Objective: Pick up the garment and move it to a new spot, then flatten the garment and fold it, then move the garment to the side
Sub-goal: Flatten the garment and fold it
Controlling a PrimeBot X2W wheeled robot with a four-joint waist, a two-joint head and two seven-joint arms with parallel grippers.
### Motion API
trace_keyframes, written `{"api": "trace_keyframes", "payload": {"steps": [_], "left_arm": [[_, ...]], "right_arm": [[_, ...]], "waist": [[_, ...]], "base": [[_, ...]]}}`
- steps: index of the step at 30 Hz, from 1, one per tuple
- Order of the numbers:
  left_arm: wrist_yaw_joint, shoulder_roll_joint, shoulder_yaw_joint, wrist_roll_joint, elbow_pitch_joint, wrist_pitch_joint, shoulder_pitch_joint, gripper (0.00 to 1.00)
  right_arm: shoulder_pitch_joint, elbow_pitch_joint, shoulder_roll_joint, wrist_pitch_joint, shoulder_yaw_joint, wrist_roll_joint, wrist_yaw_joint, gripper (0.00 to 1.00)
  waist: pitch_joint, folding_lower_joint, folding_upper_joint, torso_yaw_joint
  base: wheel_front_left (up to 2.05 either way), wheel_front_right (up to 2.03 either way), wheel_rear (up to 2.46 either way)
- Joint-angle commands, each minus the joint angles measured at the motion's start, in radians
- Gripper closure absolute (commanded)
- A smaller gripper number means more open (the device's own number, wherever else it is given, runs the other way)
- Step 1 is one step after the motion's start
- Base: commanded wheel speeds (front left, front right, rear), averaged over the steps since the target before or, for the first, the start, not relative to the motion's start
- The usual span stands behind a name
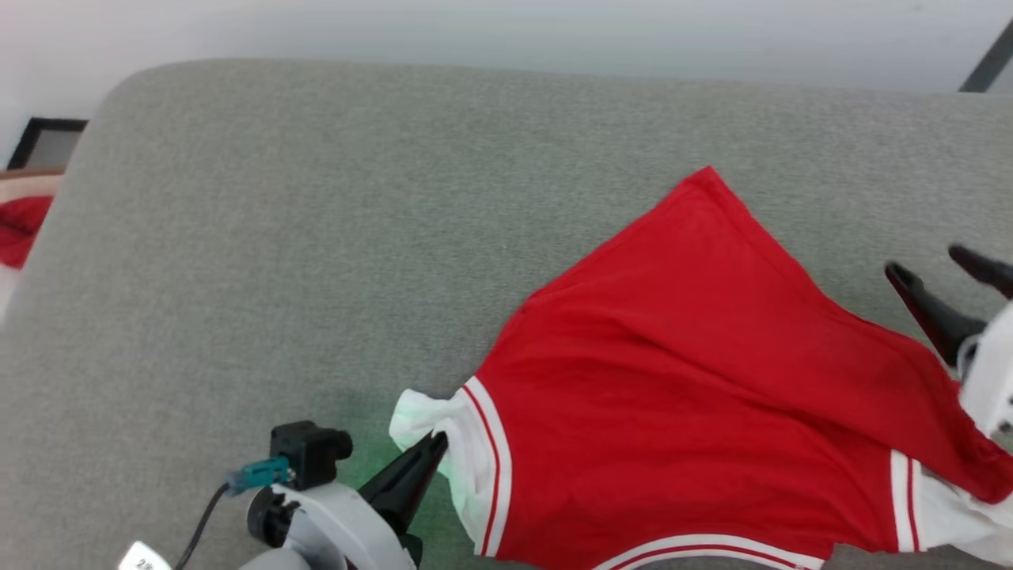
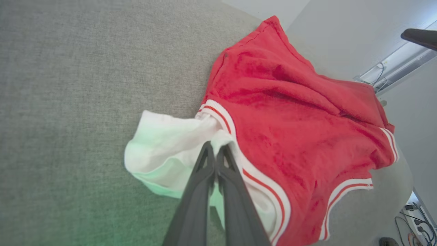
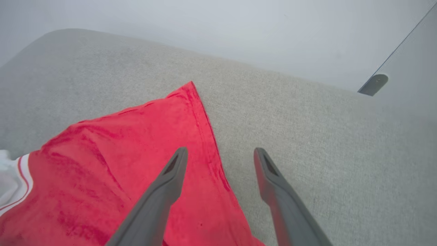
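Red garment (image 1: 688, 380), striped trim cut off; left tool (image 2: 215, 147) clenched on its white sleeve (image 2: 160, 143); right tool (image 3: 221, 152) released, straddling its edge.

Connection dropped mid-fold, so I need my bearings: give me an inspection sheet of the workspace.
Surface: grey fabric pad.
Job's things: garment spread out, lightly wrinkled.
Clutter: red cloth beyond the pad's left edge.
Grippers: left gripper shut on the garment's white sleeve; right gripper open over its red edge.
Cables: lead with teal plug at the left wrist; floor cables.
Surroundings: pale wall, dark frame.
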Motion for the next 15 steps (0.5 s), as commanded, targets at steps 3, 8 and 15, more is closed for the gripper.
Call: {"api": "trace_keyframes", "payload": {"steps": [3, 8, 15], "left_arm": [[-0.013, -0.016, -0.009, 0.013, 0.011, 0.005, -0.02, 1.0], [-0.038, -0.061, -0.032, 0.029, 0.035, 0.016, -0.063, 1.0], [-0.074, -0.132, -0.065, 0.047, 0.08, 0.02, -0.126, 1.0]], "right_arm": [[-0.081, 0.043, -0.016, -0.01, 0.056, 0.007, 0.0, 0.0], [-0.245, 0.178, -0.057, -0.027, 0.162, 0.021, 0.0, 0.0], [-0.432, 0.393, -0.098, -0.013, 0.281, 0.047, 0.0, 0.0]], "waist": [[0.016, 0.0, -0.0001, 0.038], [0.043, 0.0, -0.0001, 0.1], [0.09, 0.0, -0.0001, 0.193]], "base": [[0.0, 0.0, 0.0], [0.0, 0.0, 0.0], [0.0, 0.0, 0.0]]}}
